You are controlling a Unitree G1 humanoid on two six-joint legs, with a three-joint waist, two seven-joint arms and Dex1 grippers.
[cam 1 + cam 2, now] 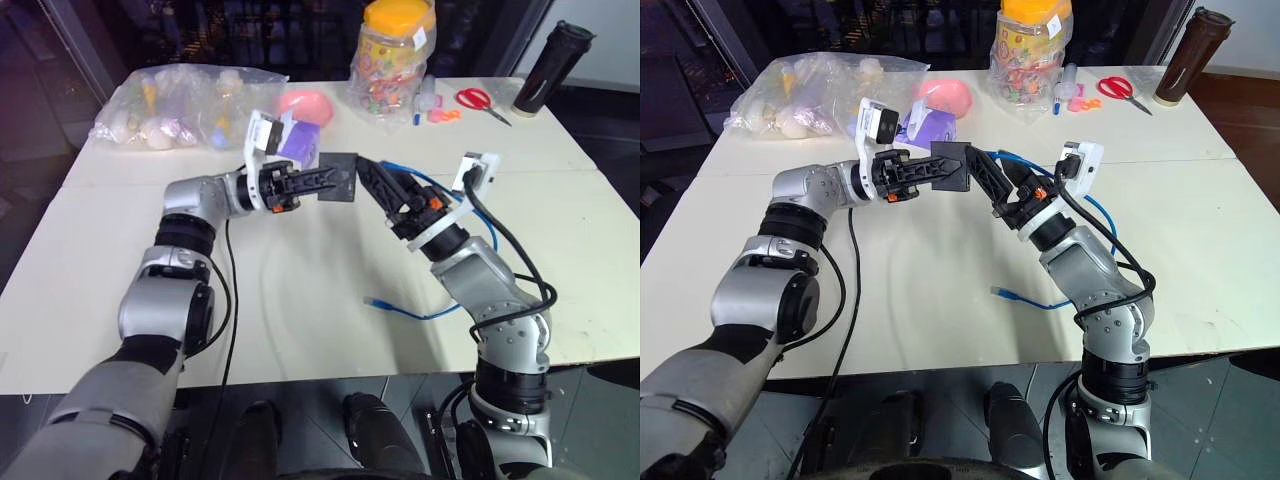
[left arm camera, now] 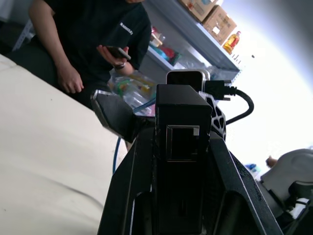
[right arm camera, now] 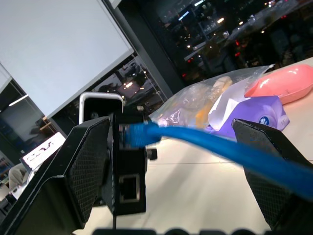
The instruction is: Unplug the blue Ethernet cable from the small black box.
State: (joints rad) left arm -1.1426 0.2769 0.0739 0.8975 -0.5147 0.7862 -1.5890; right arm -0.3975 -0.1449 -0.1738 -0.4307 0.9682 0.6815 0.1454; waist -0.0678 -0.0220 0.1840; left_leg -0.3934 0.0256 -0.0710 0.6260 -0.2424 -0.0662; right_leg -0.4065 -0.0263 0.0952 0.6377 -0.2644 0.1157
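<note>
At centre-left of the head view, the left end effector point(image 1: 322, 182) is clenched on the small black box point(image 1: 340, 178), held above the table point(image 1: 300, 290). Just right of it, the right end effector point(image 3: 171, 161) stands spread, the blue Ethernet cable point(image 3: 205, 142) running loose between its fingers. The right wrist view shows the plug seated in the box's upper port. To do this well, I judge it should close on the plug itself and pull straight out. The left wrist view instead shows an empty port.

Along my white table's point(image 1: 300, 330) far edge sit a clear plastic bag of toys point(image 1: 175, 105), a candy jar with an orange lid point(image 1: 396, 55), red-handled scissors point(image 1: 480, 100), and a dark tumbler point(image 1: 552, 66) at the far right corner.
</note>
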